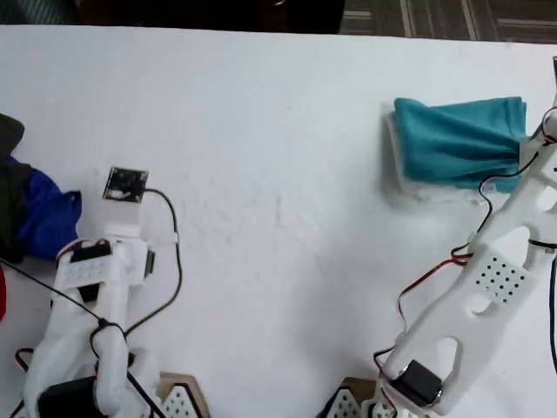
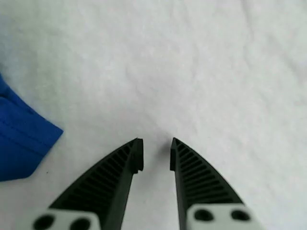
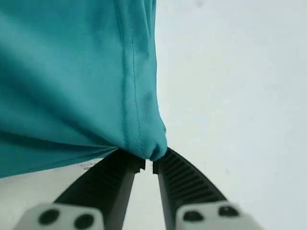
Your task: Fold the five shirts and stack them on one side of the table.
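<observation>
A folded teal shirt [image 1: 457, 139] is laid on a white layer [image 1: 409, 185] at the right edge of the bench [image 1: 261, 131], its hem pinched by the jaws of the right arm [image 1: 496, 279]. The jaws of the left arm [image 1: 87, 296] are slightly spread above the bench. A blue shirt [image 1: 48, 222] is cut off at the left edge.

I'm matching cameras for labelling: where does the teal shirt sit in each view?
High view: teal shirt at the far right, upper half.
Left wrist view: a blue shirt instead, beside the left gripper.
Right wrist view: teal shirt bunched in the right gripper.
Shared landmark: white table.
</observation>
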Available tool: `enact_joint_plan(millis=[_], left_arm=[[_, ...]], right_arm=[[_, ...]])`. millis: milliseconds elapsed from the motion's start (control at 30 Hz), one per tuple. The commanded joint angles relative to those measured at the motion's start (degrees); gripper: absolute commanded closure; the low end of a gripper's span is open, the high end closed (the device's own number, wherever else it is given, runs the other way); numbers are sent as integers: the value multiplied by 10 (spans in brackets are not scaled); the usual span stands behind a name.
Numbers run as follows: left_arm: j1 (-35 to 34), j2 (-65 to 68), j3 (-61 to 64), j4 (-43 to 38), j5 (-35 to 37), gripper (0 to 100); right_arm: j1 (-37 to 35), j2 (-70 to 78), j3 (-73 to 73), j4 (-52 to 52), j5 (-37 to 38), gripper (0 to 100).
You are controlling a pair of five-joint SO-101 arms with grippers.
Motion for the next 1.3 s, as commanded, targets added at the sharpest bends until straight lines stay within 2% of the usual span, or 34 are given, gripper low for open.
enact_joint_plan(millis=[0, 333, 500, 700, 867, 1000, 1067, 1200, 1267], left_arm=[[-2, -18, -2, -10, 1, 880], [-2, -18, -2, -10, 1, 880], [-2, -18, -2, -10, 1, 880], [-2, -18, -2, -10, 1, 880], [-2, -18, -2, -10, 1, 880], [-2, -18, -2, -10, 1, 880], [-2, -18, -2, -10, 1, 880], [-2, -18, -2, -10, 1, 880], [-2, -18, -2, -10, 1, 880]], right_arm=[[7, -45, -16, -15, 14, 978], [11, -5, -9, -22, 18, 978], [12, 45, -11, -17, 60, 978], [12, 51, -16, -9, 62, 972], [10, 22, -57, 26, 60, 854], [7, -34, -91, 21, 56, 840], [7, -65, -81, -5, 27, 840], [1, -85, -54, -85, -79, 839], [-17, -83, -31, -114, -94, 839]])
